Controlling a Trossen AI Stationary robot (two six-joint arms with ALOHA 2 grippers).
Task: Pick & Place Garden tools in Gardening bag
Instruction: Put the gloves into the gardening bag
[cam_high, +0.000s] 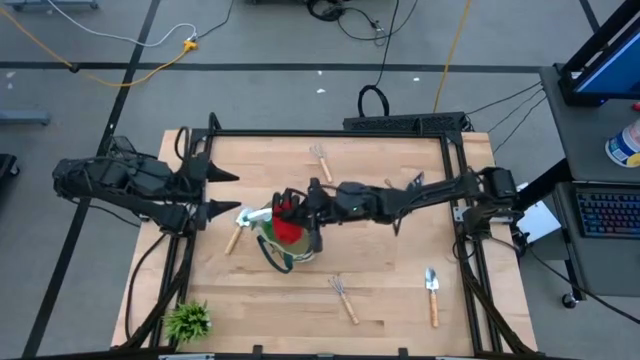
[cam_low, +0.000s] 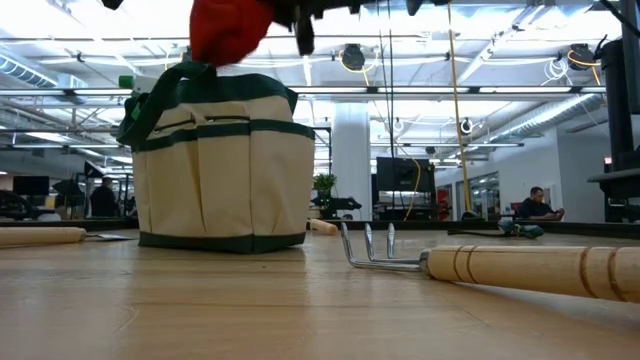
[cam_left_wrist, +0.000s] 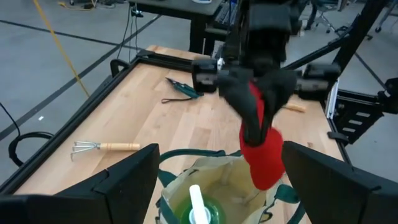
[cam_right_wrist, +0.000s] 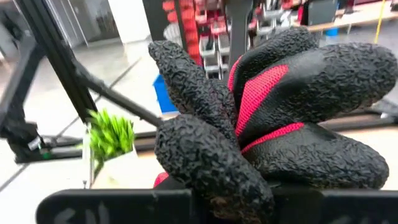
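While gloves (cam_left_wrist: 261, 149) hang above bag (cam_low: 222, 170), wooden table (cam_high: 390, 290).

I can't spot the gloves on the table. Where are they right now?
In the high view the red-and-black gloves hang in the right tool, directly over the open gardening bag near the table's middle; the left tool waits just beside it.

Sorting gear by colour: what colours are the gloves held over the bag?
Red and black gloves; the right wrist view shows them best.
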